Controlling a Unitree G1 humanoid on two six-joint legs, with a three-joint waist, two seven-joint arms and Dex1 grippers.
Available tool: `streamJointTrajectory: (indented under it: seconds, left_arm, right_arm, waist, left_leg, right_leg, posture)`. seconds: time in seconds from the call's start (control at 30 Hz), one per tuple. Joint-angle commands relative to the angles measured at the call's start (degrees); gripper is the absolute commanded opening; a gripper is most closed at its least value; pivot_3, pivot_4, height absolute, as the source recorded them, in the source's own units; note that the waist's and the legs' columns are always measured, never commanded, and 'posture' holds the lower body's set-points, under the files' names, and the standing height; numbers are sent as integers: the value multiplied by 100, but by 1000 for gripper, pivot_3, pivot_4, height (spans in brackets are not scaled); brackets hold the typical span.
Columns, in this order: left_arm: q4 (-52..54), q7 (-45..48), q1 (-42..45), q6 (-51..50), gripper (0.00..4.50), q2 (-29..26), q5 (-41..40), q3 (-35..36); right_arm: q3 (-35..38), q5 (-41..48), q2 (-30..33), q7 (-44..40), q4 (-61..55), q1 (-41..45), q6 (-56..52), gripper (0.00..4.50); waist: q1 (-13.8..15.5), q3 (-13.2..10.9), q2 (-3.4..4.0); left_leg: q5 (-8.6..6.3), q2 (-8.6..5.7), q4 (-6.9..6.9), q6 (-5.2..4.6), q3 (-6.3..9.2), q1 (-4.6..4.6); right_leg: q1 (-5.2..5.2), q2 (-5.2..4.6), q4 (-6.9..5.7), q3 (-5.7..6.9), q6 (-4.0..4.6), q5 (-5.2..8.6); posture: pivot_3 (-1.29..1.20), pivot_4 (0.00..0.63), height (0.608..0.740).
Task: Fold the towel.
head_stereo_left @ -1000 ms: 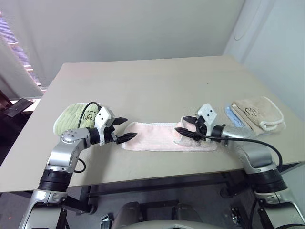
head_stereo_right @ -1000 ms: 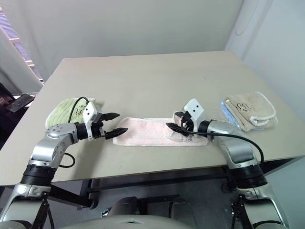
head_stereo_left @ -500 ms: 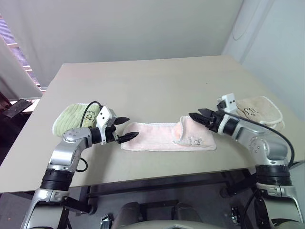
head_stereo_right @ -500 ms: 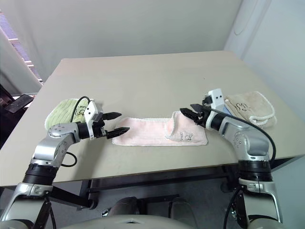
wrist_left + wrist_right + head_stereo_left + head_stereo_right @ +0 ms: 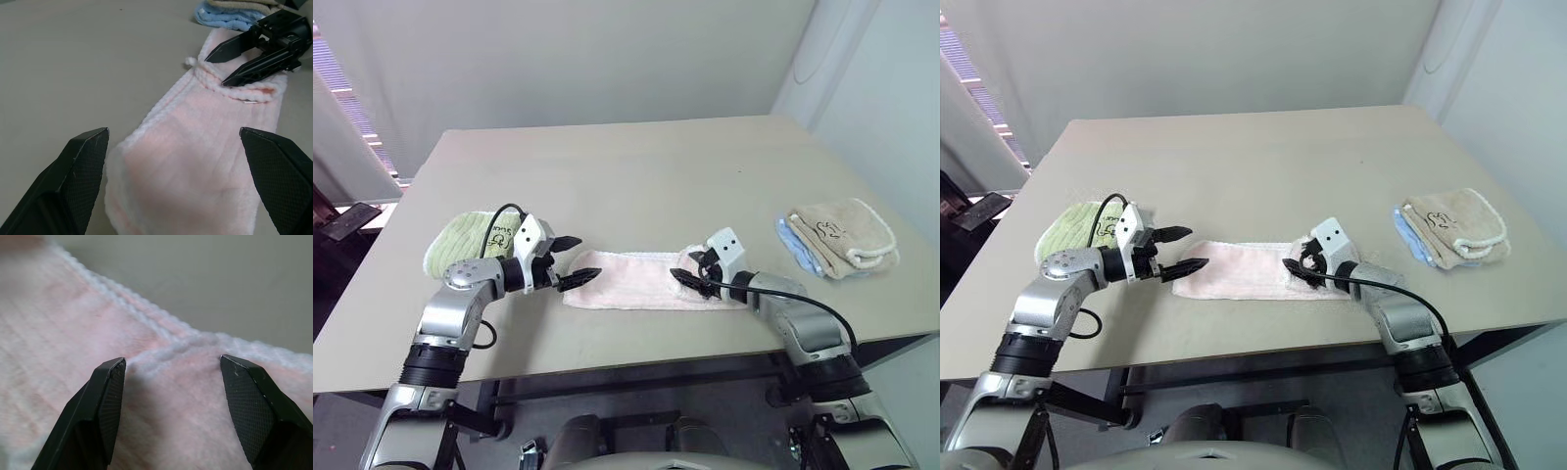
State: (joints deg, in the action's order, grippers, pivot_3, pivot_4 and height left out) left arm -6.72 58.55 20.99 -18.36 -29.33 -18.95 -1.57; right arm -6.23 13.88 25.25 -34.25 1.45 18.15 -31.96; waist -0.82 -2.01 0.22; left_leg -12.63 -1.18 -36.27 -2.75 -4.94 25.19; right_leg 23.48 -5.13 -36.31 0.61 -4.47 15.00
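Now both fingers spread: left gripper (image 5: 574, 260) beside towel (image 5: 631, 281) edge, right gripper (image 5: 689, 265) over fold.

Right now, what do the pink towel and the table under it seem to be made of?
The pink towel looks like soft terry cloth, probably cotton: fuzzy looped pile, faint ribbing and a twisted white trim along its edge. The table looks like a smooth, matte beige laminate or painted board, with an even surface and no visible grain.
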Motion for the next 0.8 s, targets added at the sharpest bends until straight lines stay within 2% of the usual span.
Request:
streamJointTrajectory:
  seconds: [0.03,0.13,0.27,0.37,0.6,0.67,0.8]
  left_arm:
    - [64,91,257,-36,4500,29,-99,-38]
    - [72,194,339,-148,4500,65,-208,-18]
    - [113,292,751,-219,4500,373,-436,-62]
    - [-163,268,1134,-136,4500,739,-281,-326]
    - [-942,606,1725,90,4500,1491,-112,-891]
    - [-1089,682,1812,130,4500,1623,-120,-938]
    - [-2273,398,2266,798,4500,2300,393,-1206]
  right_arm:
    - [810,818,-120,-103,-476,211,-290,3186]
    - [1364,1504,-163,-101,-705,342,-789,3186]
    - [2236,2695,296,-624,-1128,254,-1536,3186]
    - [2450,2786,569,-859,-1020,35,-1381,2567]
    - [2494,2716,738,-930,-618,-71,-1217,96]
    - [2465,2674,739,-919,-586,-82,-1183,38]
    - [2315,2467,659,-864,-313,-132,-1014,38]
  waist:
    - [5,0,0]
    - [9,0,0]
    - [61,-1,0]
    - [127,2,-4]
    - [118,1,-2]
    - [118,1,-3]
    - [168,1,-3]
  left_leg:
    - [0,0,0,0,0,0]
    - [0,0,0,0,0,0]
    - [0,0,-3,0,1,-1]
    - [0,0,-9,-1,1,1]
    - [1,1,-16,-4,0,-2]
    - [2,5,-17,-6,2,-2]
    - [3,7,-32,-10,4,3]
  right_leg:
    - [0,0,-1,0,-1,0]
    - [-1,0,-2,1,-5,-3]
    - [-5,0,-1,2,-7,-4]
    - [-13,-2,8,5,-7,-4]
    - [-13,1,7,4,-14,-9]
    - [-13,6,7,4,-15,-9]
    - [-16,7,7,5,-15,-9]
  posture:
    - [0,0,730]
    - [0,0,730]
    - [0,0,730]
    - [0,0,730]
    - [0,0,730]
    - [0,0,730]
    - [0,0,730]
